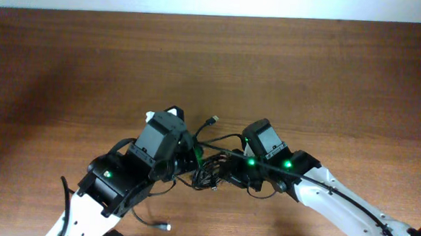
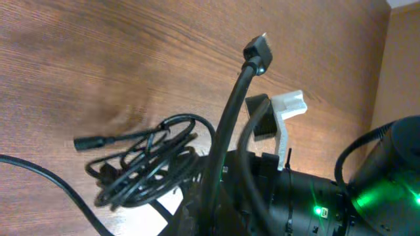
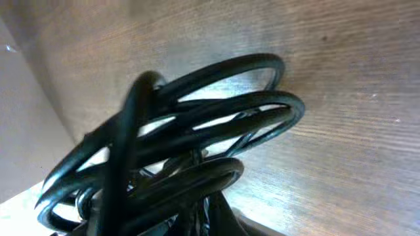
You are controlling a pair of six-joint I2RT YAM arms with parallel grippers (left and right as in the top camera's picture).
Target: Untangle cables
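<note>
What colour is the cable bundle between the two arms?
Black; the cable bundle shows best in the left wrist view.

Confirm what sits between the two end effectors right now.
A bunched knot of thin black cables fills the gap between the left end effector and the right end effector, as the overhead view shows.

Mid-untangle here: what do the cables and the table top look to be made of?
Cables: black jacket, smooth and slightly glossy, likely rubber or soft plastic; highlights run along the freely bent loops. Plug on the raised end: seemingly hard black plastic, too small to be sure. Table: brown wood grain with a soft sheen; solid wood or laminate, I cannot tell.
</note>
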